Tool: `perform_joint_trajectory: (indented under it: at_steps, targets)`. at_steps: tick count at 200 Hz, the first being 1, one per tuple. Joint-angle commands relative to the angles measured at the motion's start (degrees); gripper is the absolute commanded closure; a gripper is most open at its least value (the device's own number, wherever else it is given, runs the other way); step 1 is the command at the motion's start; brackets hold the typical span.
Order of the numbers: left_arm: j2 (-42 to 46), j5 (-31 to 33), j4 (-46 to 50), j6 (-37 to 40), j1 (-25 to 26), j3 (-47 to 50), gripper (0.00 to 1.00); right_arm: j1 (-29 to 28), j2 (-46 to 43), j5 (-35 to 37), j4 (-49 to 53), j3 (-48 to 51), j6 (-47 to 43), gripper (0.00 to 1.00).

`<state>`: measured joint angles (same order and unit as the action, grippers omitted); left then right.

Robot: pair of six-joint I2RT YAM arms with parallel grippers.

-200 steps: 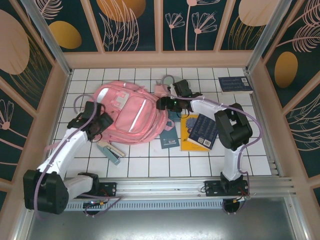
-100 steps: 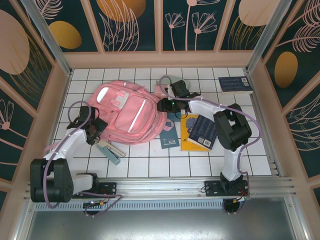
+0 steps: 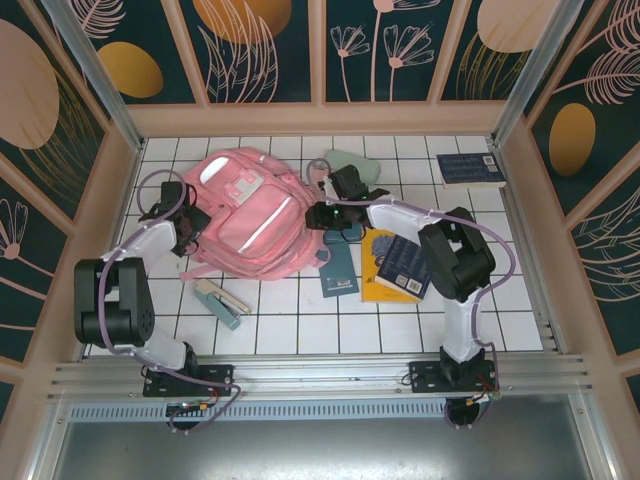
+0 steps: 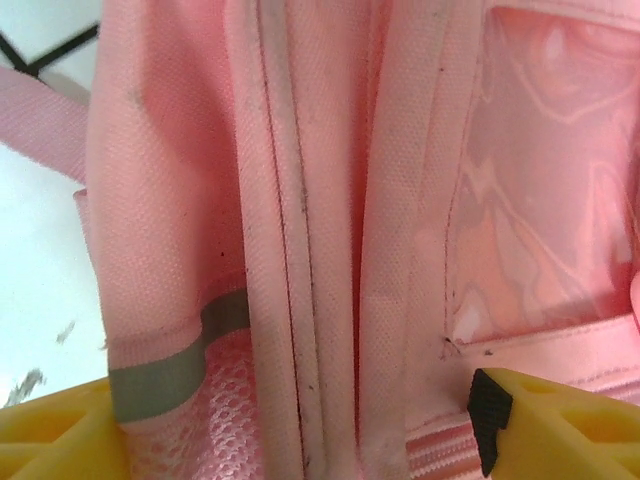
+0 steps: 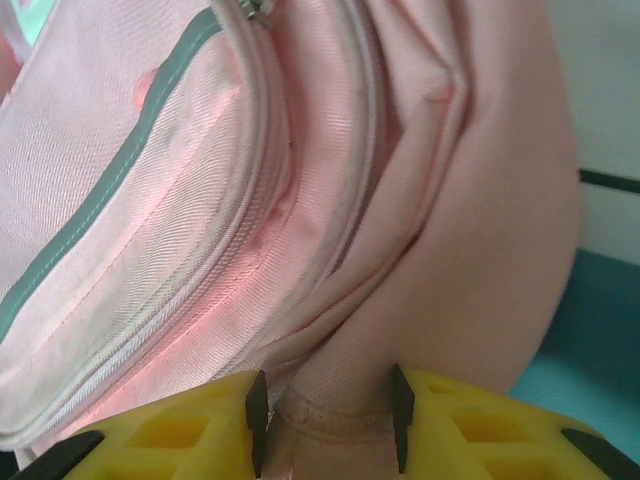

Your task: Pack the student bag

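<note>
Left gripper (image 3: 188, 226) sits at the left edge of the student bag (image 3: 255, 215). In the left wrist view its yellow fingers (image 4: 560, 430) stand wide apart with the bag's side seams between them. Can't tell if either pad touches the fabric.

The bag lies flat on the white tiled table (image 3: 300, 325), front face up, and is the biggest item there.
- Soft pink fabric, stacked front pockets, 1 pale reflective strip running diagonally across the front.
- Left wrist view: grey strip over pink mesh, glossy clear window panel to the right.
- Right wrist view: grey piping and a zipper line along a pocket edge.

A stapler-like grey item (image 3: 220, 302) lies just off the bag's near-left corner.

Right gripper (image 3: 322, 213) is at the bag's right edge. Its jaws are closed on a fold of the pink fabric, which is pinched between the pads (image 5: 255, 420).

Right of the bag:
- mint-green pencil case (image 3: 352, 162) by the far corner
- teal booklet (image 3: 340, 272)
- yellow book (image 3: 378, 270)
- dark book (image 3: 470, 168), well apart
</note>
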<state>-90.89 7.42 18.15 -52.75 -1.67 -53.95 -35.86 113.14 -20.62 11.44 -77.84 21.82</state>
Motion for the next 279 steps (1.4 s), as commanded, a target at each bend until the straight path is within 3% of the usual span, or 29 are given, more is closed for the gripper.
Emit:
perform_joint_trajectory:
  at_steps: [1,31,56,78,98,139,151,197,238,279]
  targets:
    - [-5.1,-4.7,-2.7,3.0,-0.8,-6.1,0.22,-4.9,1.8,-3.5,-0.9,-2.4,2.2,0.58]
    - [-9.7,-10.0,-3.2,6.6,-1.0,-11.5,0.20,-8.6,3.8,-7.8,-5.5,-2.7,4.9,0.53]
    - [-8.1,-6.9,-0.6,9.0,-1.1,-14.3,0.19,-9.6,2.8,-9.3,-8.6,-1.9,6.2,0.45]
    - [-4.3,-1.8,3.2,10.0,-1.1,-16.0,0.19,-9.4,-2.4,2.6,-6.5,0.1,3.4,0.26]
    - [-0.9,-0.1,4.7,11.3,-0.9,-15.7,0.20,-7.3,-9.1,7.7,-9.3,4.9,2.6,0.20]
    - [4.2,1.9,6.2,14.3,0.1,-12.4,0.18,0.9,-8.3,1.6,-7.3,0.7,3.0,0.26]
    - [5.1,1.0,6.4,14.3,0.6,-11.1,0.18,2.2,-7.2,3.2,-7.7,-0.7,3.4,0.31]
    - [8.0,-7.5,3.3,11.6,2.5,-2.6,0.19,3.7,9.0,0.2,3.1,-22.5,-0.3,0.48]
    - [8.7,-9.2,2.0,11.5,2.7,2.4,0.19,3.5,20.7,-1.2,8.8,-38.0,-1.1,0.47]
    - [7.7,-9.0,1.8,12.0,2.7,3.8,0.19,2.9,27.3,-2.3,10.3,-45.5,-2.4,0.44]
